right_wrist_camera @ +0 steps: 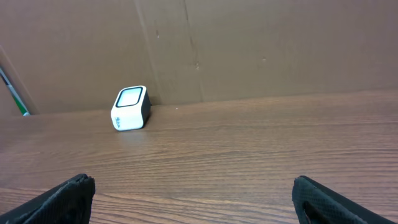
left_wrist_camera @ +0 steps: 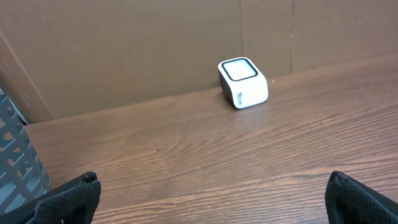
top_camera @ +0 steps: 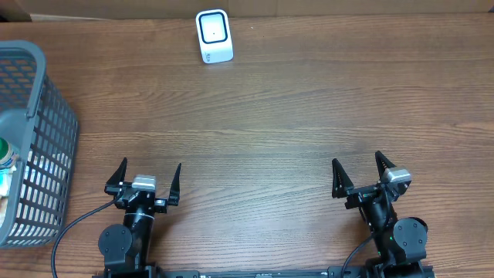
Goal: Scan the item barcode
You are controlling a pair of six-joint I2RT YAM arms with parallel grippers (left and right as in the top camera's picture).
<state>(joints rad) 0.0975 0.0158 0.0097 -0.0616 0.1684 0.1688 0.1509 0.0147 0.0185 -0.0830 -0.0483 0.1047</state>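
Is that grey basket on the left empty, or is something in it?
Not empty. The basket holds items, seen at the overhead picture's edge; what they are cannot be told.

Basket point(top_camera: 48, 147) cut by left edge in overhead; contents point(top_camera: 5, 150) mostly behind the mesh, not identifiable. Print on scanner point(left_wrist_camera: 242, 84) side too small to read. Both wrist views: fingers point(left_wrist_camera: 68, 199) cut by bottom edge. Arm bases point(top_camera: 123, 245) cut off below.
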